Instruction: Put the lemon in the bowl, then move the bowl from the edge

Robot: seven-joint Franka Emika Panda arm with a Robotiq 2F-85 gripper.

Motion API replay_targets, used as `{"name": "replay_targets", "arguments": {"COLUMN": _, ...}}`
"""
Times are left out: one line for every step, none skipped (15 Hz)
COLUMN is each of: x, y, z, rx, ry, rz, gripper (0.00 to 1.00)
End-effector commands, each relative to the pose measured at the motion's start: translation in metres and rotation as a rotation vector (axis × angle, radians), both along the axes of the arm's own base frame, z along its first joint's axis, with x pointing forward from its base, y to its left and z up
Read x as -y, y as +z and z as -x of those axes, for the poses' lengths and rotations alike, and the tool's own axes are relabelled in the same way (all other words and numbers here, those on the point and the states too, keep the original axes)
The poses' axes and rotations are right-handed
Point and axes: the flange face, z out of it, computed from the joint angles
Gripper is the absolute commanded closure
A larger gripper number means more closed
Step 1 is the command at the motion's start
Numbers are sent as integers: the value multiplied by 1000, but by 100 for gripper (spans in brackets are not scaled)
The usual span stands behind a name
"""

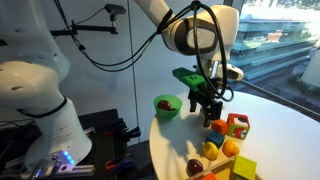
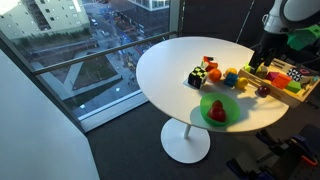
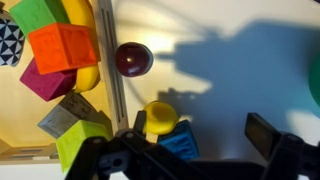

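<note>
Lemon (image 3: 160, 116) lies partly hidden behind the spread pincer (image 3: 200, 132).

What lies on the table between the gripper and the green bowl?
Nothing. In an exterior view, only a bare stretch of white table separates the gripper from the bowl.

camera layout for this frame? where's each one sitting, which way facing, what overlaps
Exterior view: beside the robot's base, facing across the table toward the window; arm and gripper show.
Exterior view: high up, away from the robot, looking down on the table; arm at top right.
Wrist view: looking down at toy blocks; fingers along the bottom edge.
Shared: both exterior views show the green bowl.
</note>
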Motion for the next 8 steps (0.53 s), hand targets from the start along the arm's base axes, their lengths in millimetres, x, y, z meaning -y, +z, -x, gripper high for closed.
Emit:
{"name": "replay_targets", "arguments": {"x": -1, "y": 0, "z": 0, "rx": -1, "ry": 1, "rz": 0, "gripper": 0}}
{"name": "replay_targets", "arguments": {"x": -1, "y": 0, "z": 0, "rx": -1, "ry": 2, "rz": 0, "gripper": 0}}
{"name": "replay_targets", "arguments": {"x": -2, "y": 0, "z": -1, "rx": -1, "ry": 4, "rz": 0, "gripper": 0}}
{"name": "replay_targets", "arguments": {"x": -2, "y": 0, "z": -1, "rx": -1, "ry": 5, "rz": 0, "gripper": 0}}
{"name": "replay_targets", "arguments": {"x": -2, "y": 0, "z": -1, "rx": -1, "ry": 5, "rz": 0, "gripper": 0}}
{"name": "replay_targets", "arguments": {"x": -2, "y": 0, "z": -1, "rx": -1, "ry": 5, "rz": 0, "gripper": 0}}
{"name": "replay_targets", "arguments": {"x": -2, "y": 0, "z": -1, "rx": -1, "ry": 5, "rz": 0, "gripper": 0}}
{"name": "replay_targets", "arguments": {"x": 1, "y": -1, "z": -2, "rx": -5, "ry": 4, "rz": -3, "gripper": 0}}
